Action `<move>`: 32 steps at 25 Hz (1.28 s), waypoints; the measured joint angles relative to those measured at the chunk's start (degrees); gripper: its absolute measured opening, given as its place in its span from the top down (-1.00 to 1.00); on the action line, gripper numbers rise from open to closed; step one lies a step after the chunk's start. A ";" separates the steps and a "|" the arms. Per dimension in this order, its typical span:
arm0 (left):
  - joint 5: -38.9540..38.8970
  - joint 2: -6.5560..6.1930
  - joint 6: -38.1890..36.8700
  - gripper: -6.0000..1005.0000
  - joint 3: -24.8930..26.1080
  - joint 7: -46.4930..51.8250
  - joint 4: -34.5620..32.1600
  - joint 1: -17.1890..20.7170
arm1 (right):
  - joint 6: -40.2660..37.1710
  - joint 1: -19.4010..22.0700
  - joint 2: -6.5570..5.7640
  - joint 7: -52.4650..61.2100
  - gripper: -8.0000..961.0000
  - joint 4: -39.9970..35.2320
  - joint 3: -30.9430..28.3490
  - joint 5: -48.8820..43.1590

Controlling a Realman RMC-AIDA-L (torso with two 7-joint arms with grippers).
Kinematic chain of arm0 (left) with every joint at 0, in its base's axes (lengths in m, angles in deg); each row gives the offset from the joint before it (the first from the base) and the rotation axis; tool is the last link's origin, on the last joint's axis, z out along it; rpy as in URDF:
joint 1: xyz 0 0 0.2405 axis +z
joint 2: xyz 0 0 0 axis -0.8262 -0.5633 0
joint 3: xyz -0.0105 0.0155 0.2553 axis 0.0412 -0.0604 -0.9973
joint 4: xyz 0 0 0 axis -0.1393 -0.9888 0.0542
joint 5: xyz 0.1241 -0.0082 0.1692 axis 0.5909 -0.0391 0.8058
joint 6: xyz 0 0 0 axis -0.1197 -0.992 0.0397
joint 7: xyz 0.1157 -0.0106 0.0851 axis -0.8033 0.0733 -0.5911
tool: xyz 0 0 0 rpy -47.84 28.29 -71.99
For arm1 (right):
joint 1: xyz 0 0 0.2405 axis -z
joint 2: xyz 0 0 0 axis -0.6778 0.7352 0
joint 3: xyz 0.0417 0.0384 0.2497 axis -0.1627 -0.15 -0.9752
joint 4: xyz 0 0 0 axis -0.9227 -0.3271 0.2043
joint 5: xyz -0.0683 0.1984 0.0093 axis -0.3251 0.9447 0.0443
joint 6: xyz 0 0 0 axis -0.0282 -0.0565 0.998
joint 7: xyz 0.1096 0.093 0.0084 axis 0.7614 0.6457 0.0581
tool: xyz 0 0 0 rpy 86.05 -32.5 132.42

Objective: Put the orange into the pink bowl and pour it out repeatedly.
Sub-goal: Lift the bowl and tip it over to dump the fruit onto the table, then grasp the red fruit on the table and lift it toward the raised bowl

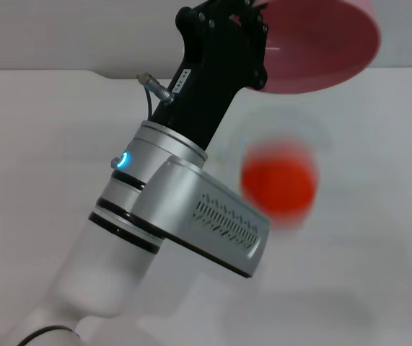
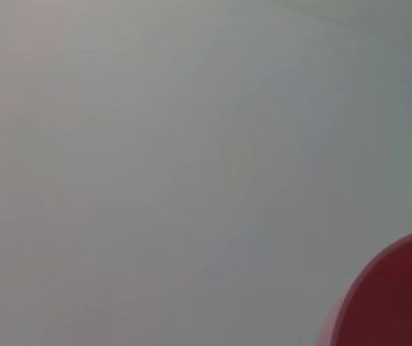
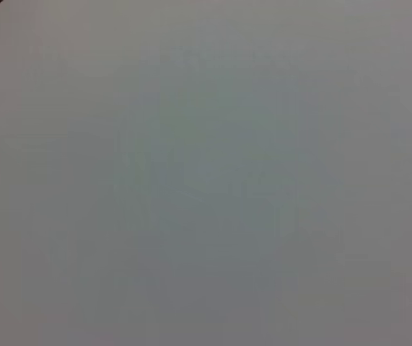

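My left gripper is raised high at the top of the head view, shut on the left rim of the pink bowl. The bowl is tipped over on its side, its opening facing down and towards me. Below it the orange shows as a blurred red-orange ball over the white table, apart from the bowl. An edge of the pink bowl also fills one corner of the left wrist view. The right gripper is out of view.
The white table spreads under everything, with its far edge against a pale wall at the top. My left arm's silver forearm crosses the middle of the head view. The right wrist view shows only bare white surface.
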 joint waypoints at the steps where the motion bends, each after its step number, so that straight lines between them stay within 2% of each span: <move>1: 0.01 0.00 -0.07 0.90 0.00 0.02 0.02 -0.06 | 0.00 -0.02 0.00 0.00 -0.33 0.00 0.14 0.00; 9: 0.41 -0.41 -1.35 0.90 0.26 5.20 0.00 -0.80 | -0.17 -0.10 0.00 0.00 -0.33 -0.05 1.25 0.00; 10: 1.22 -0.78 -5.30 0.90 2.35 10.17 -0.94 -1.39 | -0.37 -0.10 0.00 0.00 -0.33 -0.05 1.39 0.00; 12: 2.30 -0.93 -16.28 0.90 8.13 14.09 -3.78 -1.91 | -0.83 -0.10 0.00 0.00 -0.33 -0.05 1.75 0.00; 13: 2.30 -0.93 -16.28 0.90 8.13 14.09 -3.78 -1.91 | -0.97 -0.10 0.00 -0.01 -0.33 -0.01 1.94 0.00; 16: 2.89 -0.91 -34.54 0.90 16.53 27.01 -3.81 -7.39 | -1.11 -0.12 0.00 0.00 -0.33 0.32 2.24 0.01; 18: 3.22 -0.92 -41.64 0.90 19.39 32.08 -3.04 -10.10 | -1.12 -0.15 0.04 0.00 -0.33 0.61 2.66 0.01; 19: 3.28 -0.88 -43.50 0.90 20.30 32.79 -3.04 -10.57 | -1.12 -0.16 0.06 0.00 -0.33 0.70 2.89 0.01; 23: 2.74 -0.59 -61.26 0.90 28.65 34.52 -4.96 -13.60 | -1.03 -0.18 0.03 -0.09 -0.33 0.84 4.47 0.01; 27: -2.67 -0.55 -76.22 0.90 38.20 34.64 -4.85 -16.71 | -0.71 -0.31 -0.02 -0.35 -0.33 0.95 5.26 0.00; 29: -6.41 -0.71 -82.72 0.90 43.29 33.41 -4.44 -17.56 | -0.69 -0.41 -0.09 -0.36 -0.33 0.96 5.62 -0.13; 32: -11.18 -0.82 -95.68 0.90 54.17 30.72 -3.17 -19.09 | -0.67 -0.57 -0.31 -0.38 -0.33 0.97 6.44 -0.70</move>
